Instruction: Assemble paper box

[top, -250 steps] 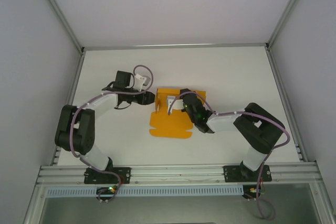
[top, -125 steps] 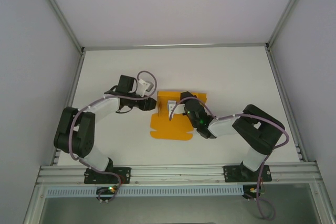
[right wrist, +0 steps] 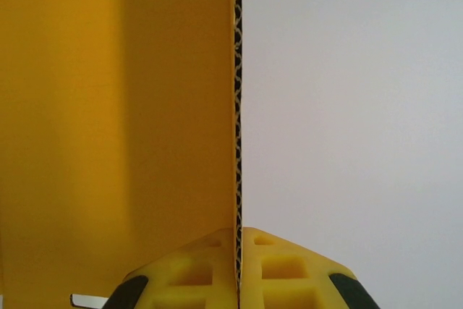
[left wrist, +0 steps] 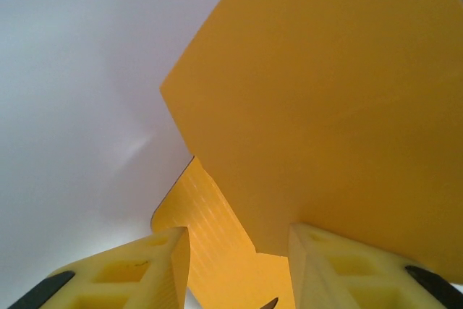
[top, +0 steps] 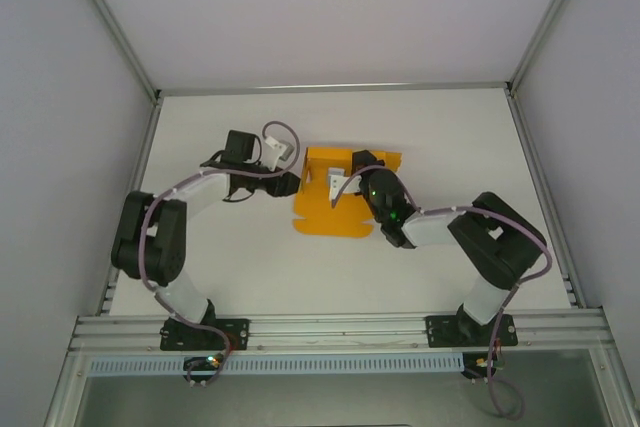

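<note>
The paper box (top: 330,215) is a bright orange-yellow card sheet lying mid-table, its far part folded up. My right gripper (top: 356,169) reaches over it from the right and is shut on a raised panel. In the right wrist view the fingers (right wrist: 194,269) clamp the card's corrugated edge (right wrist: 236,106), which stands vertical. My left gripper (top: 293,183) is at the sheet's left edge. In the left wrist view it (left wrist: 239,255) is open, its yellow fingers (left wrist: 141,269) apart, with an orange panel (left wrist: 325,106) and a ribbed flap (left wrist: 210,229) just ahead between them.
White tabletop (top: 450,137) surrounds the sheet, bounded by metal frame rails (top: 330,88) at the far side and both sides. Both arm bases sit on the rail at the near edge (top: 340,329).
The sheet has shifted away from the bases and slightly right with the right gripper. The left gripper has barely moved and is still open at the sheet's left edge.
</note>
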{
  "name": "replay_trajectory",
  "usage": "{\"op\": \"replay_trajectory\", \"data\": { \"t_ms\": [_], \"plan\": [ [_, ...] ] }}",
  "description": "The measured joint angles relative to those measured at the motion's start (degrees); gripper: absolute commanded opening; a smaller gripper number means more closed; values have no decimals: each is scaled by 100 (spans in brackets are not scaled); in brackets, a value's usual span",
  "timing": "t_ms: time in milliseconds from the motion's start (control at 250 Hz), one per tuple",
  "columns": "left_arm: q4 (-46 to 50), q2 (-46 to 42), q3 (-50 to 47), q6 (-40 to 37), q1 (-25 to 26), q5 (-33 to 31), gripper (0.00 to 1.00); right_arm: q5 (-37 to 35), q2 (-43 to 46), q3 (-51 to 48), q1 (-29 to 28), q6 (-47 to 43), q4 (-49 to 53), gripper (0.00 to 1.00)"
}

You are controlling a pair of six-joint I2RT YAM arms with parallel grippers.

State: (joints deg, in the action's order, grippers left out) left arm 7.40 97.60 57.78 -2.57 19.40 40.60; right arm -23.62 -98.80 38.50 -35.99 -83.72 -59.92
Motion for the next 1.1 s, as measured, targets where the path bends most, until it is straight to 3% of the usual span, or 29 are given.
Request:
{"op": "replay_trajectory", "data": {
  "t_ms": [180,479,703,859,1102],
  "plan": [
    [-431,474,282,90,-76,94,40,190,-492,68,341,-205,-168,0],
    [-772,944,450,243,-225,387,40,306,-1394,61,306,-638,-1189,0],
    [-1097,931,289,258,-223,769,47,306,-1403,35,275,-660,-1327,0],
    [-1252,931,260,313,-225,1045,59,293,-1403,35,273,-660,-1327,0],
    [-1471,929,157,361,-219,1261,65,291,-1403,35,273,-660,-1327,0]
  ]
}}
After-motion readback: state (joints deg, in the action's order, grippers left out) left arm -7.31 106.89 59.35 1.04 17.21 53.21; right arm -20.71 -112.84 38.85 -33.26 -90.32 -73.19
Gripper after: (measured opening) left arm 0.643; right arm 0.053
